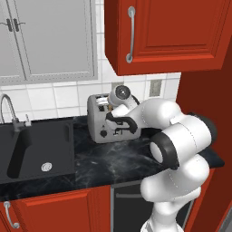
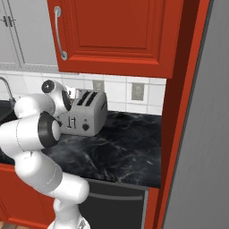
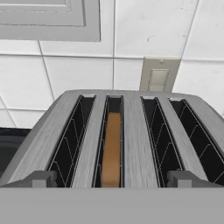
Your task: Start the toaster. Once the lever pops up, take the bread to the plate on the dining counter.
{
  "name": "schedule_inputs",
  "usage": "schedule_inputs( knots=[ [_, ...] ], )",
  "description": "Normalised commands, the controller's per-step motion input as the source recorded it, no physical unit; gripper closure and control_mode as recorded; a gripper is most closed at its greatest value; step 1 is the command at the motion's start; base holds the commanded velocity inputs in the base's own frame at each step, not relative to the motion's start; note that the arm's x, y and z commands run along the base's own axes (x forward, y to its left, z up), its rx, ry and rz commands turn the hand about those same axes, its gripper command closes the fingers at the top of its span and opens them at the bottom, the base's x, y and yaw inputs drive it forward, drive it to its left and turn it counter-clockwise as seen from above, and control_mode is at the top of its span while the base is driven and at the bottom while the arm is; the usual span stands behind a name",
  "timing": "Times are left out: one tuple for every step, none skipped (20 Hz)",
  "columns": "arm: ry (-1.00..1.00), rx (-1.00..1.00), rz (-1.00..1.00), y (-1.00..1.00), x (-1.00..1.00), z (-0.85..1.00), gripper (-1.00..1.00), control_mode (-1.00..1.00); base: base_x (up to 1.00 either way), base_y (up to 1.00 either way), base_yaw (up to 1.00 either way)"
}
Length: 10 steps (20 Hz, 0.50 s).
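Four slots of the toaster run lengthwise away from the wide-open, empty gripper — the bread sits in the second slot, directly ahead.

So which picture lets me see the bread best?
The hand view: it looks at a slant into the toaster, with the bread sitting in the second slot from the left. Both base views show the toaster from the side; its slots look dark and at most a sliver of bread can be made out.

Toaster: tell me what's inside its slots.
The toaster holds the bread sunk in its second slot from the left. The other three show bare wire guides; their bottoms are dark, hidden.
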Motion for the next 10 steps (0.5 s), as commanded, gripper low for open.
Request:
schedule_inputs(
  knots=[
    [0.00, 0.00, 0.00, 0.00, 0.00, 0.00, -1.00, -1.00, 0.00, 0.00, 0.00],
    [0.00, 0.00, 0.00, 0.00, 0.00, 0.00, -1.00, -1.00, 0.00, 0.00, 0.00],
    [0.00, 0.00, 0.00, 0.00, 0.00, 0.00, -1.00, -1.00, 0.00, 0.00, 0.00],
    [0.00, 0.00, 0.00, 0.00, 0.00, 0.00, -1.00, -1.00, 0.00, 0.00, 0.00],
    [0.00, 0.00, 0.00, 0.00, 0.00, 0.00, -1.00, -1.00, 0.00, 0.00, 0.00],
    [0.00, 0.00, 0.00, 0.00, 0.00, 0.00, -1.00, -1.00, 0.00, 0.00, 0.00],
    [0.00, 0.00, 0.00, 0.00, 0.00, 0.00, -1.00, -1.00, 0.00, 0.00, 0.00],
    [0.00, 0.00, 0.00, 0.00, 0.00, 0.00, -1.00, -1.00, 0.00, 0.00, 0.00],
    [0.00, 0.00, 0.00, 0.00, 0.00, 0.00, -1.00, -1.00, 0.00, 0.00, 0.00],
    [0.00, 0.00, 0.00, 0.00, 0.00, 0.00, -1.00, -1.00, 0.00, 0.00, 0.00]
  ],
)
